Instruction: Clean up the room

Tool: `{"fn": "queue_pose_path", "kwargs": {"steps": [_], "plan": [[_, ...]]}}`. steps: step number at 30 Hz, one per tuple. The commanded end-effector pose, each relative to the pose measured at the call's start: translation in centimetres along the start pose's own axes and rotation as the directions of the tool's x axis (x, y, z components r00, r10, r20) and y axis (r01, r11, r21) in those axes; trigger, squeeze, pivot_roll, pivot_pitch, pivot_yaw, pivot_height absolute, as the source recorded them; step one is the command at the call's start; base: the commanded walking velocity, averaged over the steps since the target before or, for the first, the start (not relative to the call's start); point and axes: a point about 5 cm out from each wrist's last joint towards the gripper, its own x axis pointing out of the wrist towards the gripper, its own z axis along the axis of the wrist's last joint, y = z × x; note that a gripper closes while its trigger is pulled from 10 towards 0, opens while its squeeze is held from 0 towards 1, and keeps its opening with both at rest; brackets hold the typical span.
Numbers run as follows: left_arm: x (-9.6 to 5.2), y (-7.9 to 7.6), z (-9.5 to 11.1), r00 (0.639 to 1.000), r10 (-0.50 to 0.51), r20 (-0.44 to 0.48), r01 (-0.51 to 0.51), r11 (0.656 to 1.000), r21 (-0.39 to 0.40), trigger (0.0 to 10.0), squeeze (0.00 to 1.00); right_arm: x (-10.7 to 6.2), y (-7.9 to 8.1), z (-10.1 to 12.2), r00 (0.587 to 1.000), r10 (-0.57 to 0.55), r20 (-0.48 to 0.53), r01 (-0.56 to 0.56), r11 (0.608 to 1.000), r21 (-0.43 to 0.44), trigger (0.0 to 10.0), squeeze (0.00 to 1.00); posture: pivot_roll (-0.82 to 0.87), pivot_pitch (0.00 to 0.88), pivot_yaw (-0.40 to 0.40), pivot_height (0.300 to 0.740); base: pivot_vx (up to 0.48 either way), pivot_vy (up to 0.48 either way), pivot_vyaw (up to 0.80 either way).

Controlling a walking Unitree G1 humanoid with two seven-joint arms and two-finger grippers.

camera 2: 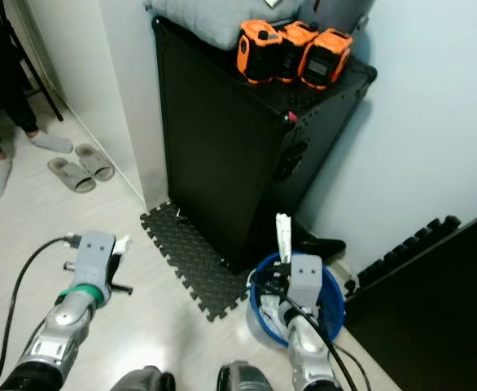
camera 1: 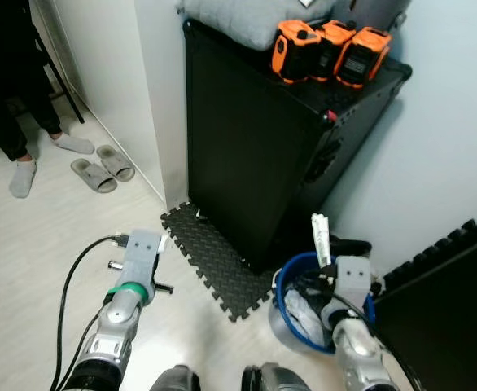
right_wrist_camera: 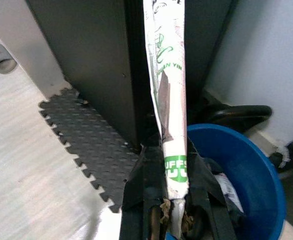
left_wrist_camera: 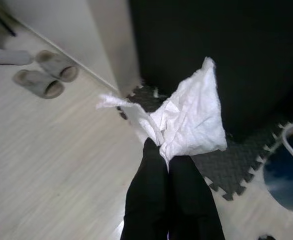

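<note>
The wrapper (right_wrist_camera: 167, 100) reads "UFFS" in green.

A crumpled white tissue (left_wrist_camera: 189, 117) is pinched in the left gripper (left_wrist_camera: 167, 155) above the pale floor near the mat's edge, while a long, flattened white wrapper with green print (right_wrist_camera: 167, 100) stands upright, clamped in the right gripper (right_wrist_camera: 174, 187) over the blue bin's rim (right_wrist_camera: 256, 165).
</note>
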Motion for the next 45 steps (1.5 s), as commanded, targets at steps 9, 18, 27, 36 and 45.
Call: {"fn": "queue_pose_path", "kwargs": {"steps": [9, 18, 27, 36, 45], "plan": [[-0.22, -0.36, -0.75, 0.999, -0.015, -0.032, 0.015, 1.000, 0.006, 10.0, 0.00, -0.57, -0.72, -0.94, 0.999, -0.030, -0.040, 0.031, 0.999, 0.017, 10.0, 0.00, 0.05, 0.025, -0.004, 0.727, 0.000, 0.000, -0.79], [-0.27, -0.32, -0.82, 0.999, -0.011, -0.037, 0.011, 1.000, 0.007, 10.0, 0.00, -0.63, -0.73, -1.03, 0.999, -0.033, -0.042, 0.034, 0.999, 0.024, 10.0, 0.00, 0.05, 0.028, -0.004, 0.727, 0.000, 0.000, -0.79], [-0.32, -0.31, -0.87, 0.999, -0.008, -0.041, 0.008, 1.000, 0.005, 10.0, 0.00, -0.72, -0.84, -1.15, 0.998, -0.041, -0.046, 0.043, 0.999, 0.033, 10.0, 0.00, 0.05, 0.035, -0.003, 0.727, 0.000, 0.000, -0.79], [-0.29, -0.27, -0.84, 0.999, -0.006, -0.042, 0.006, 1.000, 0.006, 10.0, 0.00, -0.70, -0.81, -1.13, 0.998, -0.043, -0.046, 0.045, 0.998, 0.037, 10.0, 0.00, 0.05, 0.035, -0.002, 0.727, 0.000, 0.000, -0.79], [-0.32, -0.22, -0.81, 0.999, 0.000, -0.038, 0.001, 1.000, 0.014, 10.0, 0.00, -0.68, -0.78, -1.11, 0.998, -0.046, -0.045, 0.047, 0.998, 0.033, 10.0, 0.00, 0.05, 0.036, -0.001, 0.727, 0.000, 0.000, -0.79]]}}
